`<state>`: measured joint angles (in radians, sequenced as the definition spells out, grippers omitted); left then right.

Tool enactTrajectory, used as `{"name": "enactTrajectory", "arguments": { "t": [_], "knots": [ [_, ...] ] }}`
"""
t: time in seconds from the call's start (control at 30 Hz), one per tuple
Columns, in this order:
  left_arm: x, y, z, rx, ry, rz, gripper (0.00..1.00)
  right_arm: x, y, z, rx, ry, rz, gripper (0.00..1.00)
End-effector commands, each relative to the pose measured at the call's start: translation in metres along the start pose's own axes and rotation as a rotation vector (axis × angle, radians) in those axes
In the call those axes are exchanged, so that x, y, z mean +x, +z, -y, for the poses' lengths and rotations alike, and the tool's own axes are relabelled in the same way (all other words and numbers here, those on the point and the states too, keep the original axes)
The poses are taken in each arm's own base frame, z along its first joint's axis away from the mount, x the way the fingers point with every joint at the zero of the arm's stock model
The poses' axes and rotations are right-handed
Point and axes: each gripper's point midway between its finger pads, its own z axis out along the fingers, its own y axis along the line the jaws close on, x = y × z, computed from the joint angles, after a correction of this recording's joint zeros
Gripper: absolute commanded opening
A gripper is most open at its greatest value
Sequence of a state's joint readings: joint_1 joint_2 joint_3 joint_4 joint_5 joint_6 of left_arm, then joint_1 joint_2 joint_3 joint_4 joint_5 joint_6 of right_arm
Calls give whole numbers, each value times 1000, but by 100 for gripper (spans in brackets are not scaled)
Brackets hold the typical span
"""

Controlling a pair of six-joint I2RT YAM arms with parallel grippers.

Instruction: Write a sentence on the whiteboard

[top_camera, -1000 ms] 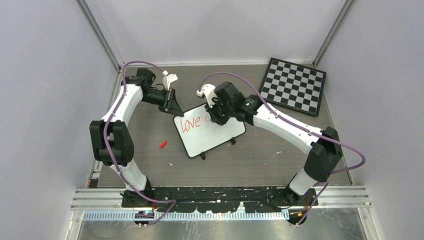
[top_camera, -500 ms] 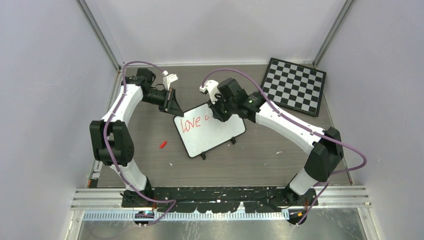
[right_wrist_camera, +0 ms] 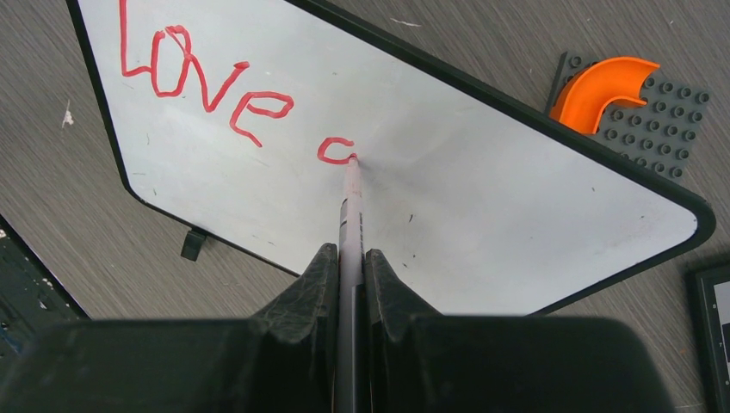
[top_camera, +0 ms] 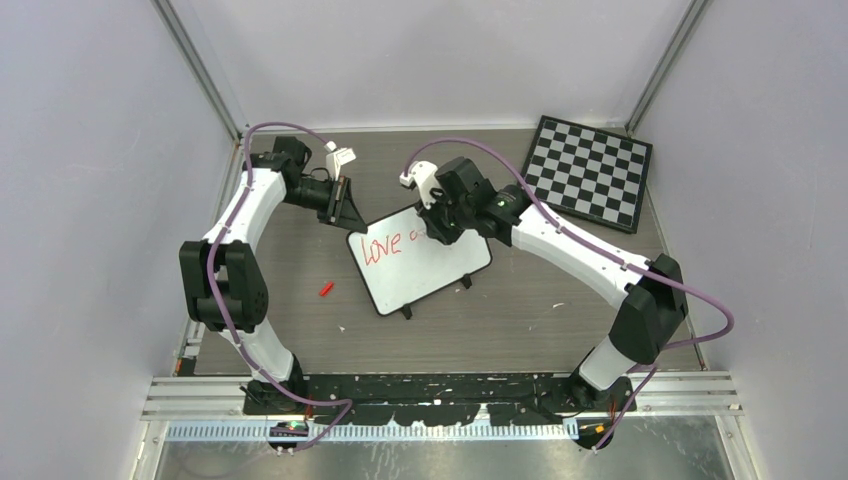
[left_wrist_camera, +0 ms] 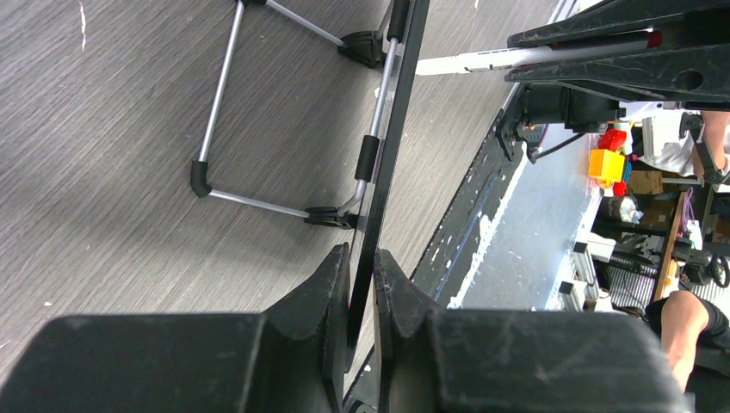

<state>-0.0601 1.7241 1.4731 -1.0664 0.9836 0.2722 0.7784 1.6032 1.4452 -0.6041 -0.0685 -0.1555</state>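
Mid-table whiteboard [top_camera: 420, 270], far-right chessboard [top_camera: 590, 172] obstruct; front tabletop [top_camera: 520, 320] open.

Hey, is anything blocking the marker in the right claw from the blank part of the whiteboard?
Nothing visible does. The marker in the right claw touches the whiteboard at the end of the red writing, and the white surface beyond is bare. The left claw clamps the board's edge, off to one side.

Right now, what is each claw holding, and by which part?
Left claw pinches the whiteboard by its edge; right claw grips the marker by its barrel.
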Motion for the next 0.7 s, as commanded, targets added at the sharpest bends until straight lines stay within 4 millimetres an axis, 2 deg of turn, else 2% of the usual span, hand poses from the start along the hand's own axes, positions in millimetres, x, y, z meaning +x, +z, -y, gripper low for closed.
{"name": "enactTrajectory", "arguments": {
  "t": [0.0,0.33,0.5,0.67],
  "knots": [
    [-7,-2,2,-12,27,11,0,-6,-6,5,24,-5,40,0],
    [-6,-2,3,-15,31,9,0,6,1,-13,-9,-18,12,0],
    [-6,-2,4,-17,31,9,0,-8,2,-18,-18,-25,36,0],
    [-7,-2,3,-15,29,8,0,-29,-10,-23,-36,-24,81,0]
  ]
}}
